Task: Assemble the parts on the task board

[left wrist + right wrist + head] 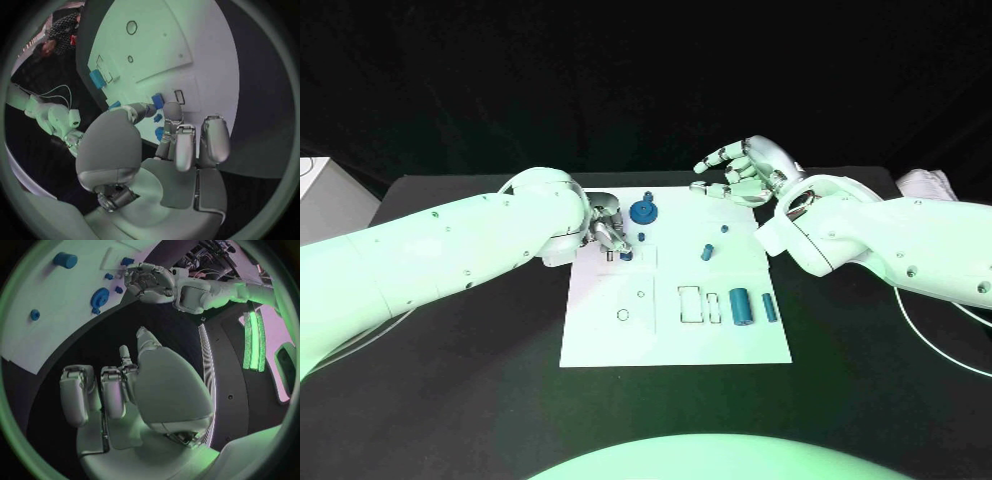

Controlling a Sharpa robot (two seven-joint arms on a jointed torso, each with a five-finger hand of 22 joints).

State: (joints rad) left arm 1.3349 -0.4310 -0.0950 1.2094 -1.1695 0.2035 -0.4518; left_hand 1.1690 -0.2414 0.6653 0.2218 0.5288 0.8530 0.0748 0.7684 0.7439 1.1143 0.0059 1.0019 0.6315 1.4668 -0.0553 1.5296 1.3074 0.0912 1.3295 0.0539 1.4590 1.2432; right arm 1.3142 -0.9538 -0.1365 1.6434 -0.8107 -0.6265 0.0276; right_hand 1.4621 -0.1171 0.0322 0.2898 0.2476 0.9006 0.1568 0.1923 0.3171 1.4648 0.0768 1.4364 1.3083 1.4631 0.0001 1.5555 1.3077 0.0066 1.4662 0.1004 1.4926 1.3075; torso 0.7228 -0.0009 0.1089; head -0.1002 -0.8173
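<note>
Task board (675, 330) — white plate at the middle of the black surface (459, 400). Parts on it: a blue gear-like disc (645, 211) near the far edge, a small blue peg (708, 251) mid-board, a blue cylinder (740, 306) and a slimmer blue bar (769, 307) side by side toward the near right. Left robot hand (606, 232) — low over the board's far left corner, fingertips at a small blue part (626, 255); whether it grips cannot be told. Right robot hand (750, 170) — raised above the board's far right corner, fingers apart, holding nothing
</note>
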